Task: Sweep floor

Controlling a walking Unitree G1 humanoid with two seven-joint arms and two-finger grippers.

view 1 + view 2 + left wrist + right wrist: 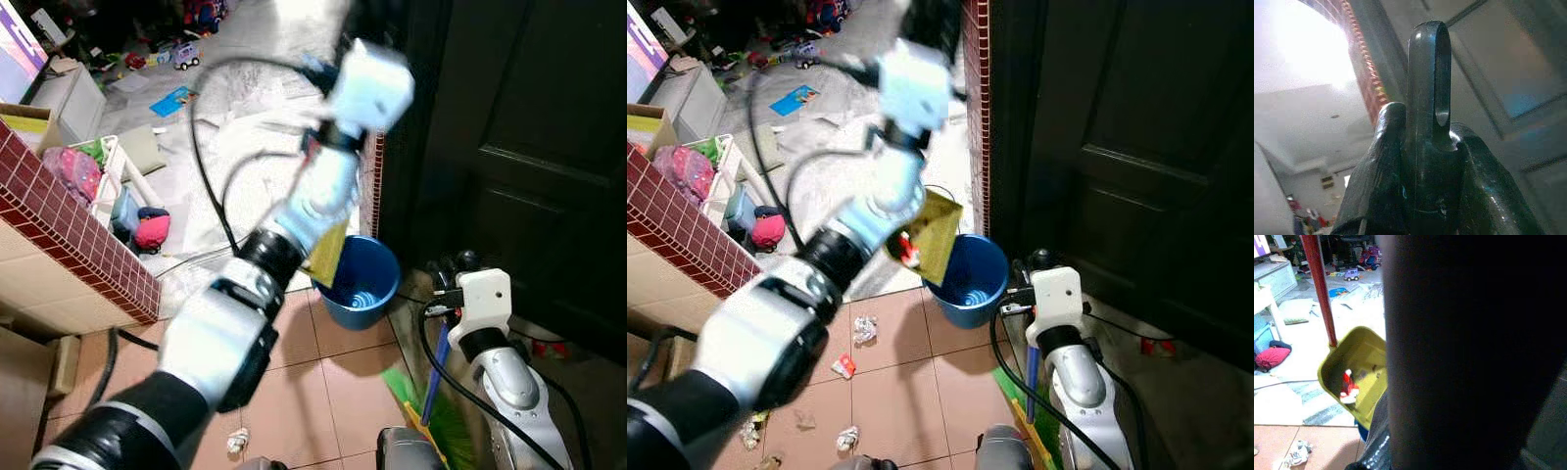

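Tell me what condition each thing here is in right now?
Yellow dustpan: raised and tilted over the bucket, red scrap inside.
Blue bucket: upright, open top.
Broom: green bristles low by the right arm.
Paper scraps: scattered on the tiles, unswept.
Dark door: closed.
Left end effector: raised high, grip unclear.

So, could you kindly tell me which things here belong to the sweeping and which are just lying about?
Sweeping:
yellow dustpan, tilted over the blue bucket
red wrapper in the dustpan
crumpled scraps on the tiles
green broom

Lying about:
toy cars
red cap
pink bag
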